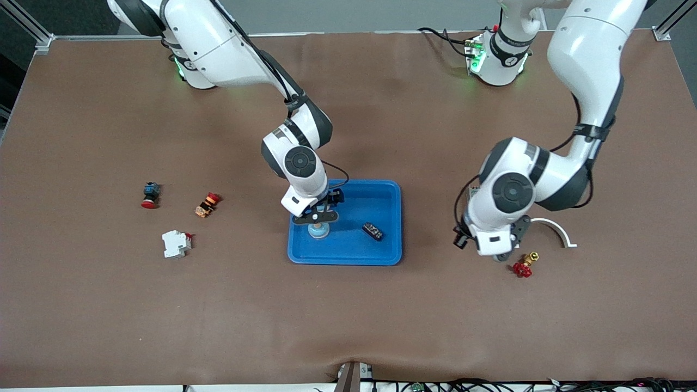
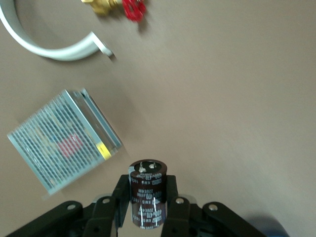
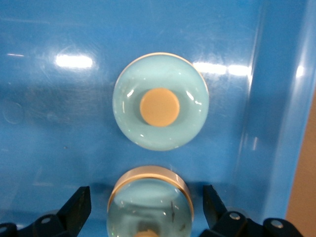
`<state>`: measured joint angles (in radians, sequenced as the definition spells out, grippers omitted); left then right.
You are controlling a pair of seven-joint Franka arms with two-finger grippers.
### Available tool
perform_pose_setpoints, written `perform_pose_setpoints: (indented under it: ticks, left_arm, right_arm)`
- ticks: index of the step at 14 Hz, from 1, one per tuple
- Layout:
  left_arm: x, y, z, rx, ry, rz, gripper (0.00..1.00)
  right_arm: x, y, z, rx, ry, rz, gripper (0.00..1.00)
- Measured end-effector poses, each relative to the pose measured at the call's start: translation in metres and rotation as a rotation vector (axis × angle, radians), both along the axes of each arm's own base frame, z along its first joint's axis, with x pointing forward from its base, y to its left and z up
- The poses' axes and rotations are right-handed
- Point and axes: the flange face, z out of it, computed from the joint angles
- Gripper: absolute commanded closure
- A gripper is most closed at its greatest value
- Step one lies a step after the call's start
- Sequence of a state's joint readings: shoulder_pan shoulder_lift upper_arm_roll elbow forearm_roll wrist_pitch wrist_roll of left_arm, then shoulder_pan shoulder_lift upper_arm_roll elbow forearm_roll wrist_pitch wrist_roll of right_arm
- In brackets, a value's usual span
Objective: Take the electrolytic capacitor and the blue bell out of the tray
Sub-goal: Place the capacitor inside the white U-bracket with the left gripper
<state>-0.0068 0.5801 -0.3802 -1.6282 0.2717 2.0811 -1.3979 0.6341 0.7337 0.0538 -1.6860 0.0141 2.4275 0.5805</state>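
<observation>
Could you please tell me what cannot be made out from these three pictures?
- Front view: capacitor hidden under the left arm; left gripper hidden too.
- Front view: bell mostly covered by the right gripper.
- Left wrist view: capacitor's printing too blurred to read.
- Right wrist view: lower of the two bell shapes cut off by the edge.
- Front view: black part in blue tray too small to identify.

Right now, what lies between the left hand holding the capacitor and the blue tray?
Only bare tabletop between the left hand with the capacitor and the tray, as the front view shows.
</observation>
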Motion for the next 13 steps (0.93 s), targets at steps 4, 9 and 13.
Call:
perform_pose_setpoints:
  ticks: [4, 9, 13]
  left_arm:
    - [0.01, 0.049, -0.01, 0.001, 0.024, -0.03, 1.0]
    - [0.022, 0.129, -0.037, 0.053, 0.051, -0.076, 1.0]
    - [0.02, 0.157, -0.046, 0.049, 0.079, -0.118, 1.0]
  right_arm:
    - [-0.003, -0.001, -0.005, 0.012, -0.018, 0.001, 0.02]
    - [-0.001, -0.001, -0.002, 0.015, -0.023, 0.0, 0.49]
    - [0.0, -0.001, 0.002, 0.018, -0.027, 0.0, 0.64]
